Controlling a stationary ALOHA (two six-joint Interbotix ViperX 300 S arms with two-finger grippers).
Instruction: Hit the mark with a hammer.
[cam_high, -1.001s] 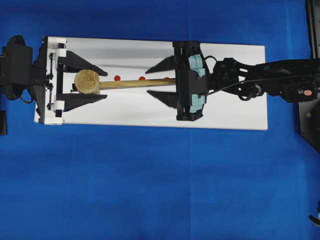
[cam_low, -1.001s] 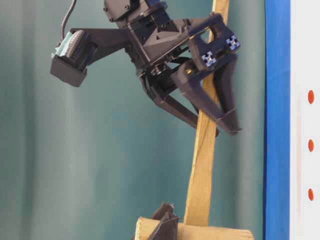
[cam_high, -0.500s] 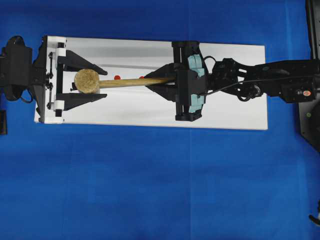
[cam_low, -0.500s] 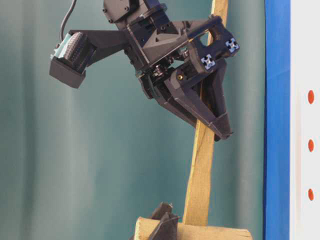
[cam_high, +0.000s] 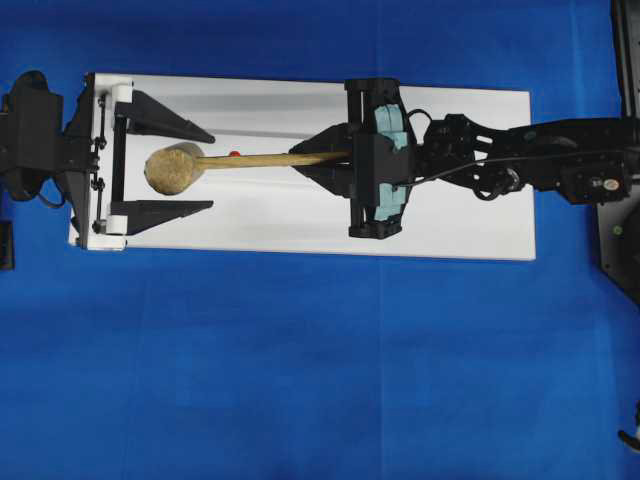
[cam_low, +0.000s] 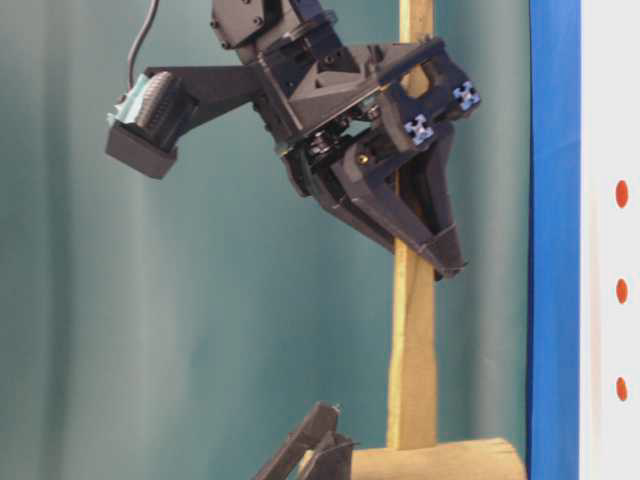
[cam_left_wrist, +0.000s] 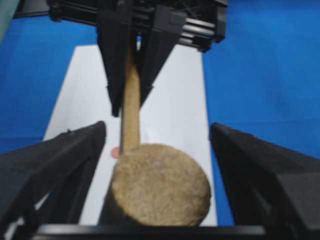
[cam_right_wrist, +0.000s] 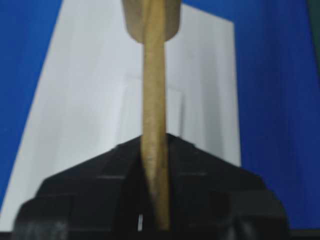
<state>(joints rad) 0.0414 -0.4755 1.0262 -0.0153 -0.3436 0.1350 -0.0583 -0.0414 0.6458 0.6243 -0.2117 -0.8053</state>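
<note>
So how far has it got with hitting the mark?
Done: the hammer has been handed over; the left tool stands open around the head without touching it. In hand: the right tool is clamped on the handle. Left: the blow itself; the hammer is above the white board, one red mark beside the handle.

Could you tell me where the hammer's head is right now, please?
In the overhead view the hammer's head sits at the left end of the white board, between the open left hand's fingers, untouched.
</note>
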